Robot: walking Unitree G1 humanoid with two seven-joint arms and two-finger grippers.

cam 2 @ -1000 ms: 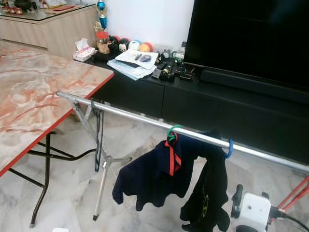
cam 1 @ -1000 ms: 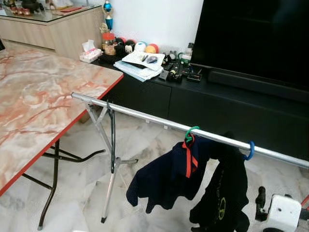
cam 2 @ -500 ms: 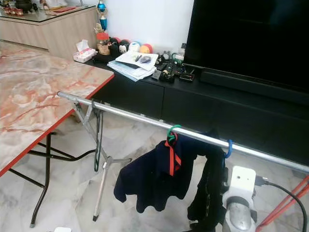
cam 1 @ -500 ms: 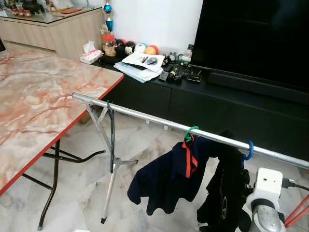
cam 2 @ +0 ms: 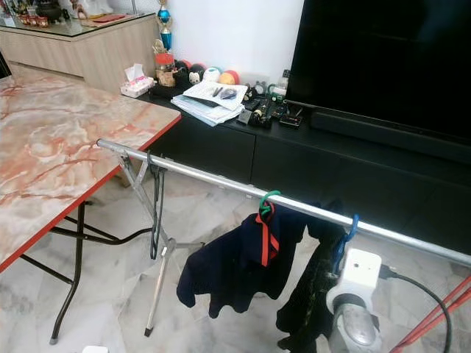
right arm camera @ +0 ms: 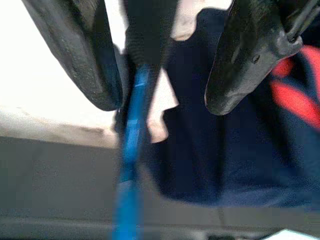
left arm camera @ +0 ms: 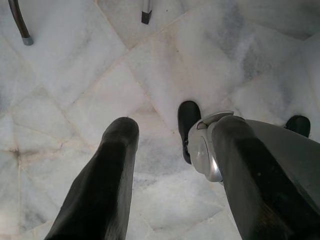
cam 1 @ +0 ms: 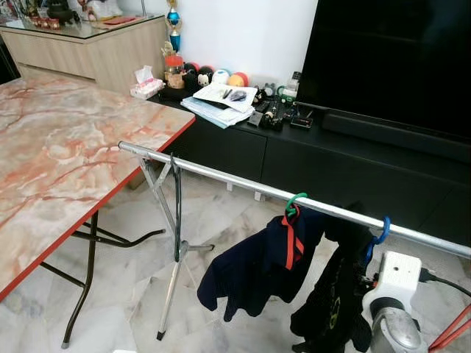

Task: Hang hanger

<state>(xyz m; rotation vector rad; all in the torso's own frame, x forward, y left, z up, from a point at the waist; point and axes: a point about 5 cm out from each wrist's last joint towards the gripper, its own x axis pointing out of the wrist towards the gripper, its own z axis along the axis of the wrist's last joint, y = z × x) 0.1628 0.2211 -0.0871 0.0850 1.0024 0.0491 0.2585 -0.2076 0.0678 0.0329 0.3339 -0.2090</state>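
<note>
The right hand (right arm camera: 160, 75) is up at the rail (cam 1: 243, 187), its wrist block just below the silver bar and right beside the blue hanger (cam 1: 380, 229), whose hook is over the rail. From the wrist camera the two black fingers (right arm camera: 80, 55) stand apart, with the blue hanger's bar (right arm camera: 132, 150) running down between them, nearer one finger than the other; whether either finger touches it, I cannot tell, the picture is too blurred. On that blue hanger hangs a black garment (cam 1: 335, 294), draped straight down just beside the hand, with a yellow-green ring logo on it, the lettering too small to read. Farther along the rail from the hand, a green hanger (cam 1: 294, 202) hooks over the bar and carries a navy shirt (cam 1: 254, 268) with a red strip at the collar; it hangs clear of the black garment's hook but the cloths sit close. Well away from the hand, toward the far end of the rail, a black loop (cam 1: 176, 213) dangles beside the rack's folding legs (cam 1: 173, 279). Beyond the rail stands a black TV unit (cam 1: 309, 147) with a dark screen (cam 1: 390, 59) above it, papers and small clutter on top; no writing there can be read. The marble-patterned table (cam 1: 66, 147) with a red edge lies off at the rail's far end. The left hand (left arm camera: 170, 145) hangs low over the pale marble floor (left arm camera: 75, 75), fingers spread wide with nothing between them.
</note>
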